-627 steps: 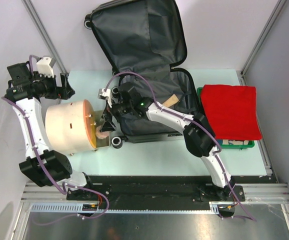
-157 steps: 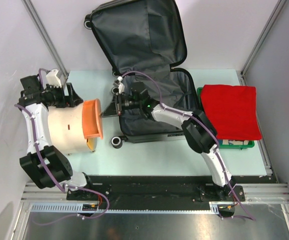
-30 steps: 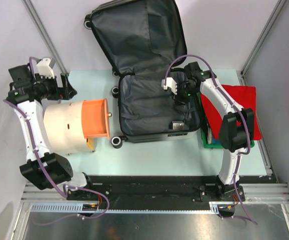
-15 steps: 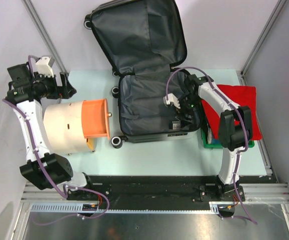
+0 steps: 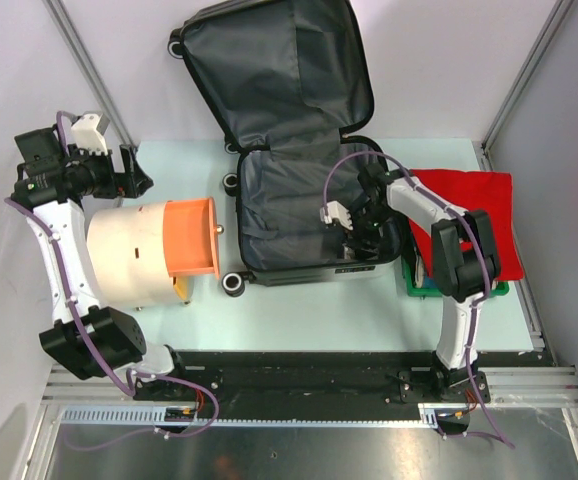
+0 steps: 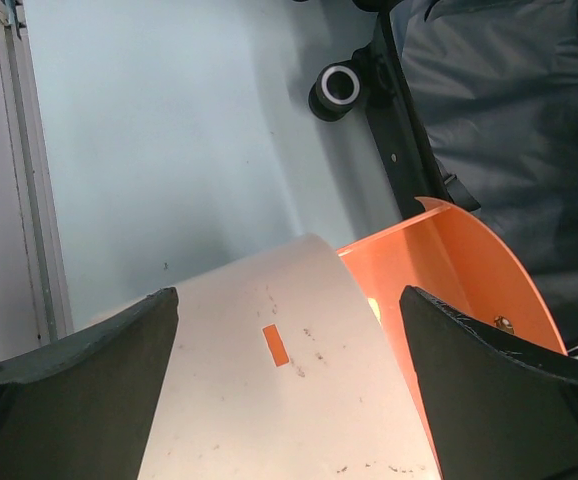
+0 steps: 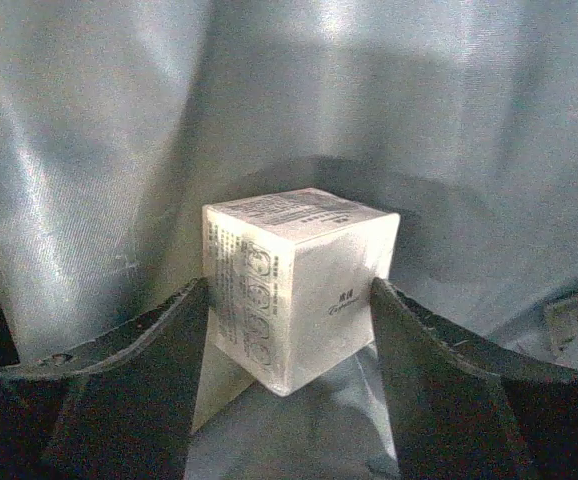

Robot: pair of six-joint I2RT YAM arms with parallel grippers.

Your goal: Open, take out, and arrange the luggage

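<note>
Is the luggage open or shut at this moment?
Open: the lid of the luggage leans back, exposing a small white box lying inside.

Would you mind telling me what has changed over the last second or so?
The right claw lowered into the right side of the open dark-grey-lined suitcase; its jaws now flank a small white printed box, grip unconfirmed. The left claw stayed open above the beige cylinder with orange lid, which did not move.

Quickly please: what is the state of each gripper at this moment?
Left gripper: open, above the beige cylinder, holding nothing.
Right gripper: jaws on both sides of the white box in the luggage; grip cannot be told.
</note>
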